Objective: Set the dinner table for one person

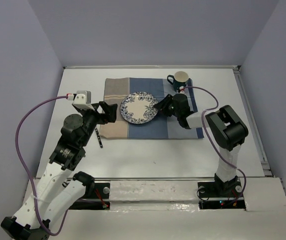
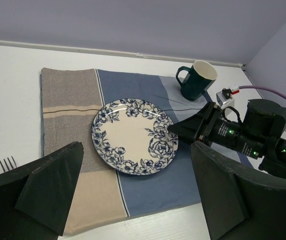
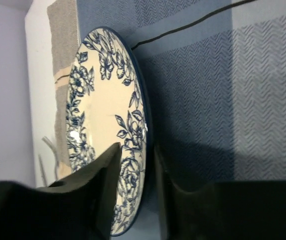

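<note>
— While the left jaws (image 2: 133,200) hang spread just short of the plate (image 1: 139,108), where's the fork (image 1: 99,138)?

— On the counter (image 1: 148,155), nearer than the plate, off the placemat (image 1: 183,127). Beyond, the right jaws (image 3: 133,190) are open around the plate's rim; back off gently, keeping it centred.

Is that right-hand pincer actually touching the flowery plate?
Not gripping it, at any rate. The right wrist view shows the right pincer with a finger on each side of the plate rim, open around its edge as it rests on the placemat.
</note>
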Controlling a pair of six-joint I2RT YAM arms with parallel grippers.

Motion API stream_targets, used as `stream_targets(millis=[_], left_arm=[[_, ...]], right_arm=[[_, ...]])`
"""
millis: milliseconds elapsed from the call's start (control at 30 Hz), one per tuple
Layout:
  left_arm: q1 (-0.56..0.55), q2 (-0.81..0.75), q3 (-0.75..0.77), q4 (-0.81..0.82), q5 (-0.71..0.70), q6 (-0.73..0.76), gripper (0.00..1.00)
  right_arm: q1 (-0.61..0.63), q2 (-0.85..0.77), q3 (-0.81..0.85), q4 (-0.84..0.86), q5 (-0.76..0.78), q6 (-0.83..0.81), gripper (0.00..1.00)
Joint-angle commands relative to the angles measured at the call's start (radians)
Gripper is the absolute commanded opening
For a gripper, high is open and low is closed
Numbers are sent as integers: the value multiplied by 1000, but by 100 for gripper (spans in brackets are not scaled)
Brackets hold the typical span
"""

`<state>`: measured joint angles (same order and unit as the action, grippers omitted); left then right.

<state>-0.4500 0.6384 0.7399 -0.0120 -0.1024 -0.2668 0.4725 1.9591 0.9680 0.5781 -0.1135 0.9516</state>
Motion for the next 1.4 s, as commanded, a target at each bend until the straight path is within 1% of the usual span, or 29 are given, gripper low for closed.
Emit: stream_targets(millis=[0,33,67,100,133,167,200,267,367,433,467,500,533,567,600,633,667,733,767,867,900,1000,1067,1233,1367], left_arm=[[5,-8,18,52,6,12,99],[7,-11,18,50,4,14,99],[5,-13,16,50,1,12,99],[7,-13,16,50,3,14,99],[8,-14,16,50,1,14,99],[8,-13,16,50,-2,12,99],[10,-13,16,50,-3,12,99],[10,-16,15,50,-17,6,99],[13,-23,13,50,-74,-5,99],[27,-45,10,50,-103,-18,99],[34,-55,10,50,-127,-23,99],[52,-77,7,49,-143,-31,99],[62,-88,6,49,-160,-35,99],[71,-95,4,47,-193,-37,99],[80,-104,4,40,-212,-40,99],[92,-120,6,37,-232,-43,99],[97,-128,6,34,-267,-45,99],[109,-143,6,27,-293,-49,99],[112,-149,4,27,-307,-51,99],[123,-163,1,30,-318,-52,99],[126,-167,1,33,-318,-51,99],[134,-171,1,35,-312,-52,99],[137,-174,0,37,-310,-52,99],[139,-180,0,37,-309,-54,99],[139,-184,0,37,-304,-52,99]], right_arm=[[11,-26,40,68,-37,-7,50],[11,-34,38,27,-29,-29,55],[11,-52,40,0,-14,-40,65],[11,-64,44,-54,-8,-53,70],[11,-75,51,-55,-3,-71,72],[11,-103,61,-120,12,-109,77],[11,-121,61,-174,24,-149,79],[23,-163,54,-228,58,-197,88],[34,-238,46,-334,98,-287,90],[81,-295,26,-340,109,-347,89],[106,-305,29,-345,141,-368,86],[170,-308,52,-353,149,-384,85],[208,-302,69,-363,158,-413,83],[248,-292,87,-365,170,-427,80],[288,-276,109,-368,202,-438,69],[328,-257,133,-369,216,-450,65],[401,-209,187,-371,250,-474,61],[489,-154,253,-392,276,-505,52],[515,-96,323,-403,291,-516,48],[604,-13,429,-445,311,-551,46],[624,44,499,-475,334,-559,46],[678,141,618,-507,357,-580,44],[701,178,658,-527,359,-583,43],[721,296,783,-575,376,-590,42],[721,353,843,-624,379,-593,42]])
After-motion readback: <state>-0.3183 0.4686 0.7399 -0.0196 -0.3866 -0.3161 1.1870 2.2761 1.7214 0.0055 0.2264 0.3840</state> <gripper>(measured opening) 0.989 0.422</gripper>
